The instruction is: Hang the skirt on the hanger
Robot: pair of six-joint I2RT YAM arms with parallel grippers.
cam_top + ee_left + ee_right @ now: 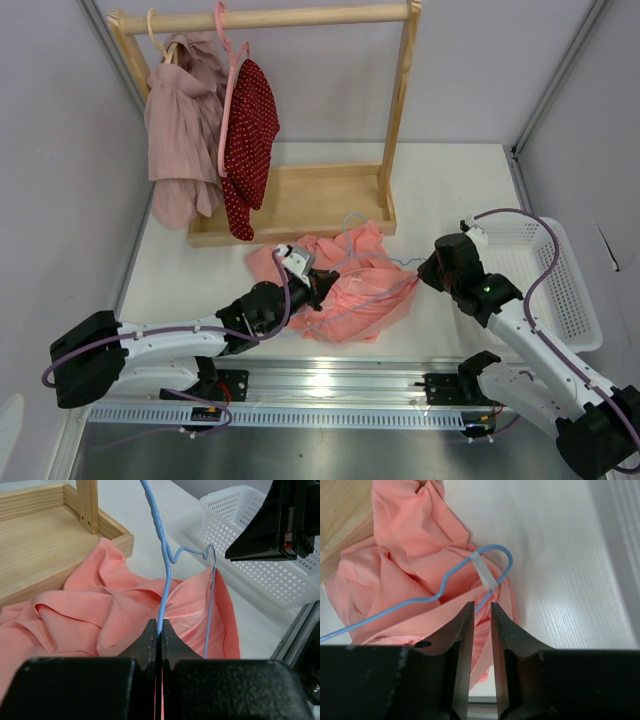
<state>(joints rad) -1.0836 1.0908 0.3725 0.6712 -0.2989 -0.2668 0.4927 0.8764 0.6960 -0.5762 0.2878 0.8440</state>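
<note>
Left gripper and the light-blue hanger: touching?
Touching. The left wrist view shows the left gripper shut on the hanger. The blue wire runs straight down into the pinch, with no gap visible.

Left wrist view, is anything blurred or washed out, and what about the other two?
Left wrist: the hanger wire and skirt are sharp, the near fingers dark and featureless. Right wrist: bright sheen on the table. Top external: glare on the metal rail at the bottom.
</note>
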